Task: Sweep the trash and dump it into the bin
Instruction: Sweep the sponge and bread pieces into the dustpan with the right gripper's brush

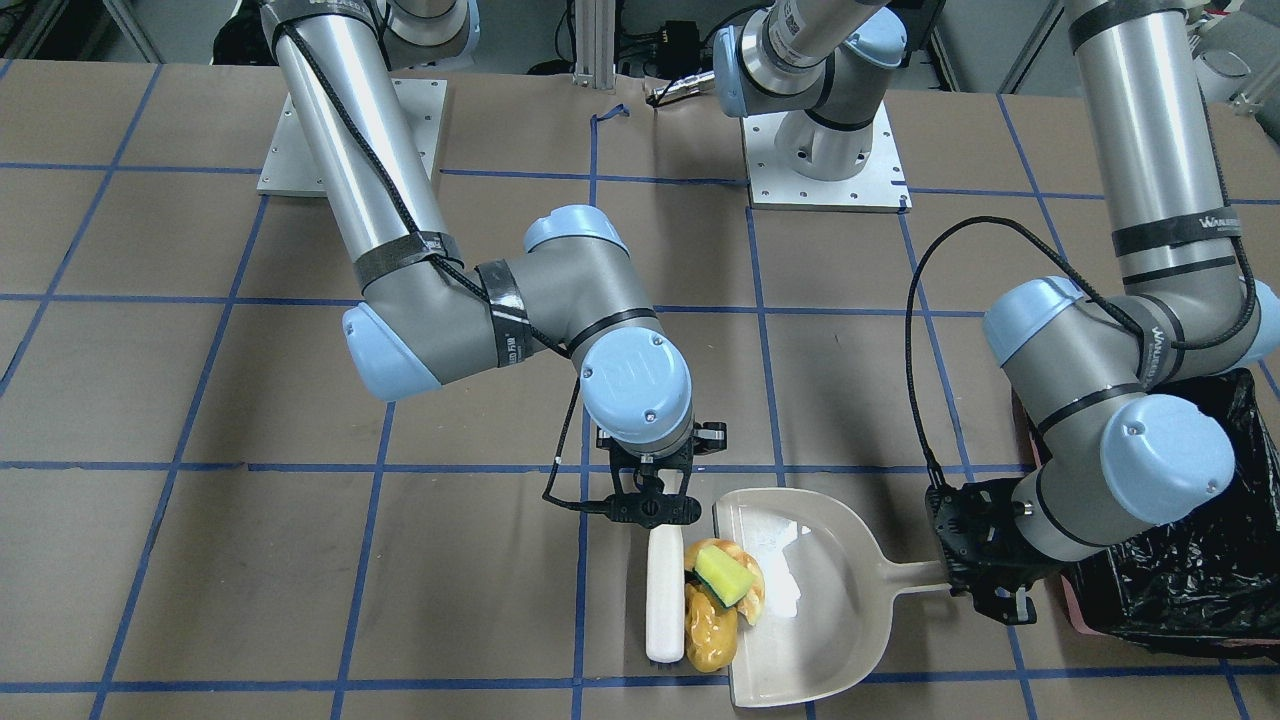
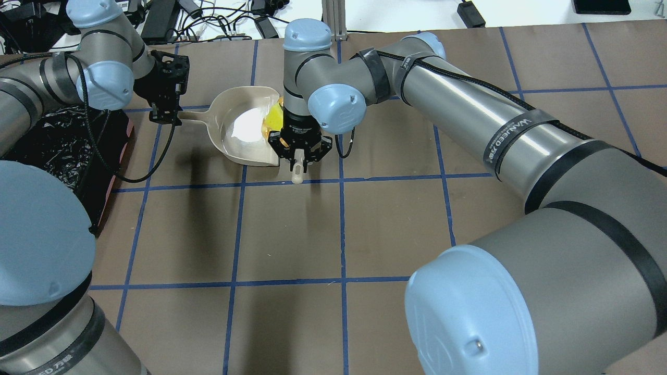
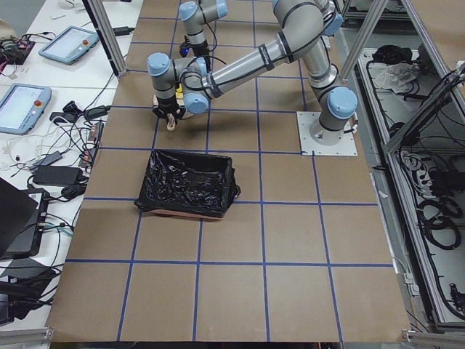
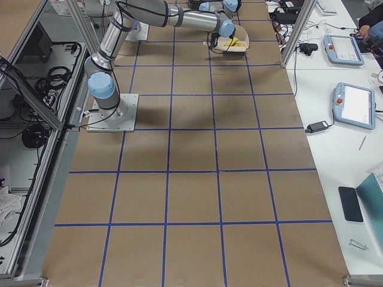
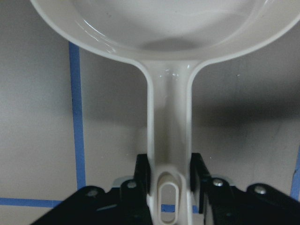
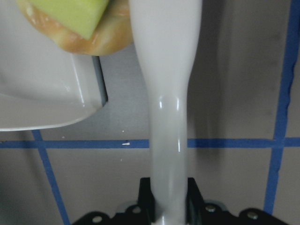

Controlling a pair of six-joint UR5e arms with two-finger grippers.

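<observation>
Biggest thing first: the bin (image 1: 1190, 570), w/ its crinkly black liner, sits on the table (image 1: 200, 560) right behind the left arm (image 1: 1110, 400), and that arm's own wrist bulk hangs over its near corner. Imo when the pan gets lifted and tipped, the load could catch the floppy liner edge or spill short onto the table.

Next the dustpan (image 1: 810, 600). The left pincer (image 5: 171, 187) is squeezed narrow on the very end of the handle, so it's a long lever. A push from the brush side prob twists or skids the pan, the lip lifts, and stuff goes under instead of in.

The brush (image 1: 663, 595) is gripped by its handle in the right pincer (image 6: 171, 199), closed tight on it. It lies along the pan's mouth w/ the trash squeezed between. Too hard a shove and things pop over it or out the ends.

Trash itself:
- The roll (image 1: 710, 630) is mostly outside the lip near the pan's corner. It's round + glossy, so it could slip off sideways.
- The pastry (image 6: 110, 40) straddles the lip.
- The sponge (image 1: 722, 573) rides on top of the pastry and could tumble off.

Around: the left arm's black cable (image 1: 908, 310) loops nr the handle and might snag on the swing. The blue tape lines (image 1: 380, 470) run under and around the pan, and the base plates (image 1: 825, 170) are further back, not in the way.
</observation>
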